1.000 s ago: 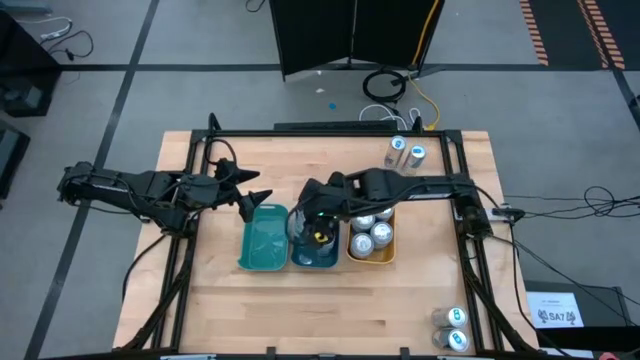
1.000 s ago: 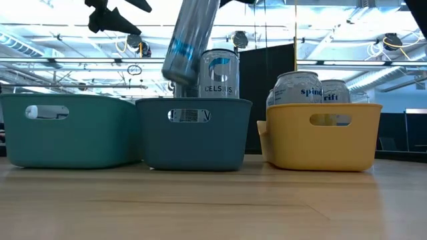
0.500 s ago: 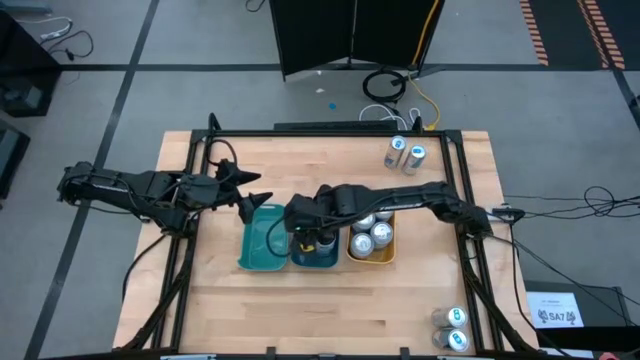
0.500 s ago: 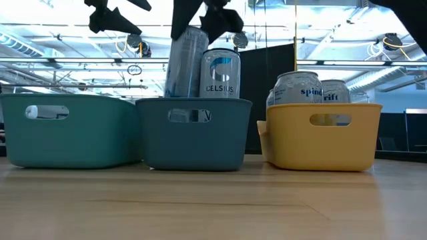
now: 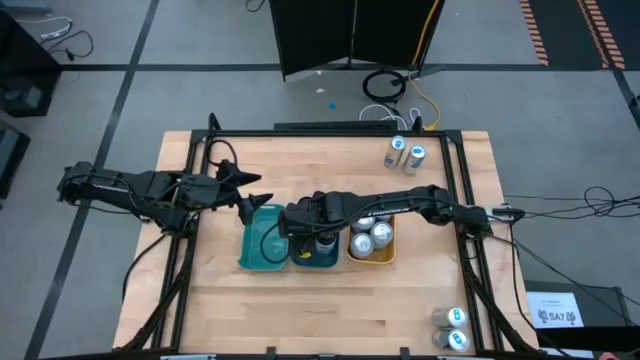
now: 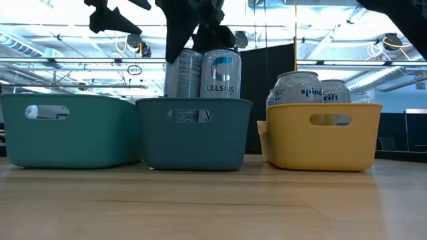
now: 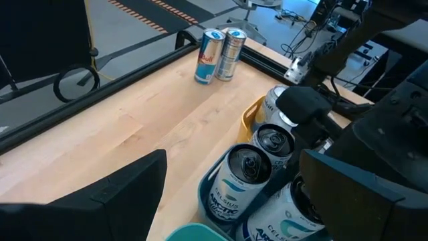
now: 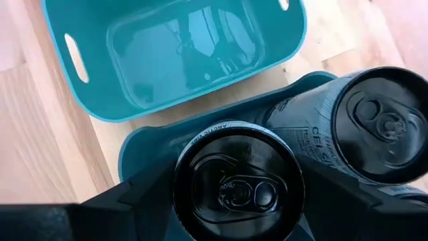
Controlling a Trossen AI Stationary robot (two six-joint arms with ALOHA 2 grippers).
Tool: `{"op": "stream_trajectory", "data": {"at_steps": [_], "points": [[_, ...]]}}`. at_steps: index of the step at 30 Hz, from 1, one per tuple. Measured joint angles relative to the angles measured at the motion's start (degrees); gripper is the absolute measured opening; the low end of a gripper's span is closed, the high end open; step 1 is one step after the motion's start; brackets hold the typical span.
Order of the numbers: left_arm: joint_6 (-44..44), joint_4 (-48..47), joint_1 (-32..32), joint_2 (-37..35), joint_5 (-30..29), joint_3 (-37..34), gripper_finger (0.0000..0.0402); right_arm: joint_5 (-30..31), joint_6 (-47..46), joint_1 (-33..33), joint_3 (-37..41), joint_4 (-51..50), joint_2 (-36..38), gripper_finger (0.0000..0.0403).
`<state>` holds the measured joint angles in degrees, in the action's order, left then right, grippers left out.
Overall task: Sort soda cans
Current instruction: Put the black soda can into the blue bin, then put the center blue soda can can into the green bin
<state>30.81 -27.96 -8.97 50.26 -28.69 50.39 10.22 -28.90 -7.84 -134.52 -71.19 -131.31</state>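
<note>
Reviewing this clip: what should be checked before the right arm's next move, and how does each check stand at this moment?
1. Slim can upright in the middle bin: ok.
2. Can's base seated on the bin floor: cannot tell, the bin wall hides it.
3. Right tool let go of the can: not ok, it grips the can's top.
4. Neighbouring Celsius can upright: ok; it stands close beside the slim can.
5. Left tool out of the way: ok, open, off by the teal bin.
</note>
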Motion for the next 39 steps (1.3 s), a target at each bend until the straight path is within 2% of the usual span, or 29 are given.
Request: {"op": "stream_trajectory", "data": {"at_steps": [13, 17, 28, 39], "points": [[0.06, 0.0, 0.0, 0.0, 1.61, 0.0, 0.0351, -0.19, 1.26, -0.02, 0.0, 0.97, 0.04, 0.0263], [0.09, 0.0, 0.0, 0.0, 2.46, 0.0, 0.0351, -2.86, 1.12, 0.0, 0.0, 1.13, 0.04, 0.0264], [0.07, 0.0, 0.0, 0.0, 3.41, 0.0, 0.0351, -2.71, 1.08, 0.0, 0.0, 1.24, 0.26, 0.0297], [0.02, 0.0, 0.0, 0.0, 3.41, 0.0, 0.0351, -2.79, 0.16, 0.14, -0.3, 0.59, 1.2, 0.0299]]}}
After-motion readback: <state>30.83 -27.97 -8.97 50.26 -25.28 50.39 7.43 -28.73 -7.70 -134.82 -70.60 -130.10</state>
